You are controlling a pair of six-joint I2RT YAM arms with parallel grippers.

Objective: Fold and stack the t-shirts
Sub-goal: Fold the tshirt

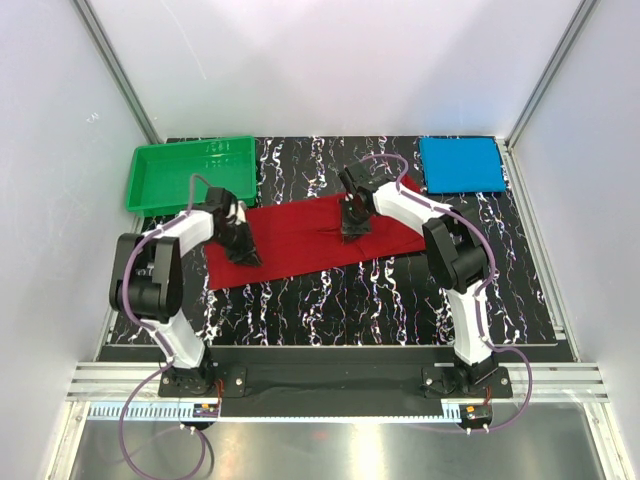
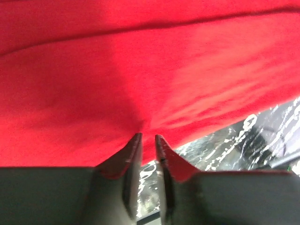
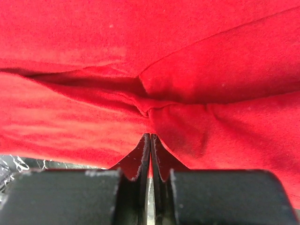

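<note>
The black marbled table (image 1: pixel 400 300) has bare room in front of the red shirt (image 1: pixel 300 235) and to its right. The shirt lies across the middle as a long slanted band, its left end nearer the arms and its right end reaching toward the far right corner. A green tray (image 1: pixel 135 185) sits at the far left. A flat blue tray (image 1: pixel 460 165) lies at the far right, just beyond the red shirt's upper end. The step in hand looks like another fold of the red shirt. The left gripper (image 1: pixel 243 255) sits at the band's near edge by its left end, fingers (image 2: pixel 133 150) drawn almost together with cloth puckering at the tips, apparently pinching it. The right gripper (image 1: pixel 352 228) is on the right half, pressed together on a gathered ridge of red cloth. Next both grips should lift evenly and carry the cloth over itself, clear of both trays.
</note>
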